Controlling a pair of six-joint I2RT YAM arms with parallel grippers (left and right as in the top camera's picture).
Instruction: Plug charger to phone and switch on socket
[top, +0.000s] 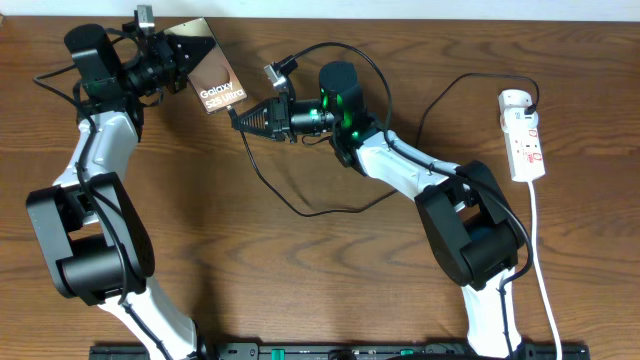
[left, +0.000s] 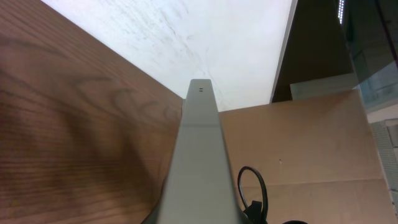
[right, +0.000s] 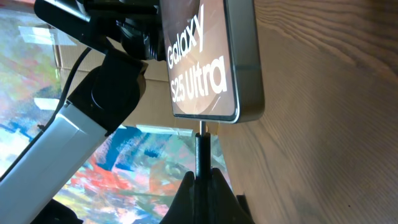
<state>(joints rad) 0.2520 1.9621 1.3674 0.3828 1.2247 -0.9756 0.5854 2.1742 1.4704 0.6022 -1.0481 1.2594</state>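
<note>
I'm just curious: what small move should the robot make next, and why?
Probably ease the right gripper straight toward the phone: the charger tip it pinches sits at the phone's bottom edge, seemingly lined up but not clearly pushed in.

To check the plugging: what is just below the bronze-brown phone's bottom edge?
The black charger plug, held by the right fingers, its metal tip meeting the edge of the flat bronze-brown phone. Whether it is inserted is hidden.

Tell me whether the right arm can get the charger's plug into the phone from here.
Probably yes: the right gripper holds the tip of the charger right at the bottom edge of the phone, nothing between them.
</note>
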